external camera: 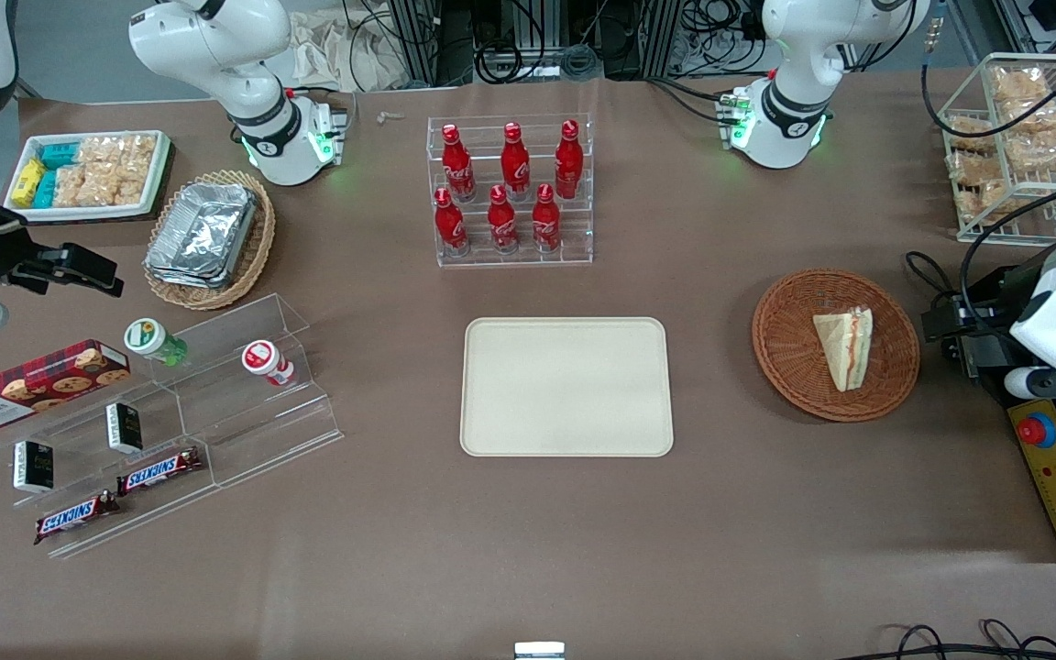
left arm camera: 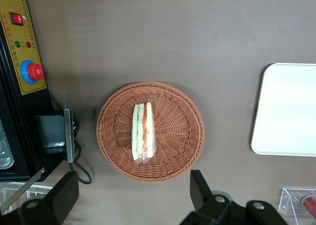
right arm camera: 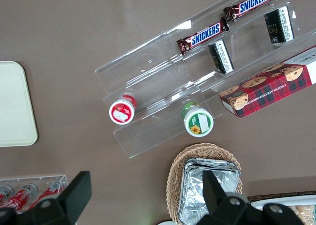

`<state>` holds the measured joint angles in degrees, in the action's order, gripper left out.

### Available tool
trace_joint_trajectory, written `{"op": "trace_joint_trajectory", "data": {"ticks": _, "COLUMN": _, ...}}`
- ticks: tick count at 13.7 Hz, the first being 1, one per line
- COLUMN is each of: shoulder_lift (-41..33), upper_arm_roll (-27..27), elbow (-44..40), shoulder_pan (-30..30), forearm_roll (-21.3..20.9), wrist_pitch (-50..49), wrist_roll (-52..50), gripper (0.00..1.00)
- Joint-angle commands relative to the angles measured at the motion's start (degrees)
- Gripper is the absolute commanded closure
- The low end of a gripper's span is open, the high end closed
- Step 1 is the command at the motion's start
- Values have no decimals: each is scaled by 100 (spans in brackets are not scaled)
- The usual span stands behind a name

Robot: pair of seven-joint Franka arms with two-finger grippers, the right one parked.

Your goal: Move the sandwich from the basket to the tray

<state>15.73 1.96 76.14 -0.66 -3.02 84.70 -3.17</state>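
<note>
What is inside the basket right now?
Only the sandwich, lying on its side on the basket's weave. The weave directly under it is covered. The pincer hangs open above the table beside the basket, holding nothing.

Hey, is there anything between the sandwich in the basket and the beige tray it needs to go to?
Nothing visible. The sandwich lies alone in the basket, and only bare table separates it from the tray, which holds nothing. The gripper hangs open beside the basket, with nothing between it and the sandwich.
</note>
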Motion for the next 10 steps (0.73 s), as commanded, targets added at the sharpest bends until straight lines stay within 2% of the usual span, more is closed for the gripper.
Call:
{"op": "trace_joint_trajectory", "data": {"ticks": 1, "shoulder_lift": -17, "upper_arm_roll": -82, "elbow": -2, "shoulder_pan": -57, "forearm_roll": 99, "wrist_pitch": 21, "wrist_roll": -96, "gripper": 0}}
{"op": "trace_joint_trajectory", "data": {"ticks": 6, "shoulder_lift": -8, "upper_arm_roll": -81, "elbow": 32, "shoulder_pan": -22, "forearm_roll": 21, "wrist_pitch": 21, "wrist_roll": -87, "gripper": 0}}
{"op": "trace_joint_trajectory", "data": {"ticks": 10, "shoulder_lift": -323, "upper_arm_roll": -90, "elbow": 584, "shoulder_pan": 5, "forearm_roll": 3, "wrist_pitch": 134, "wrist_roll": 10, "gripper": 0}}
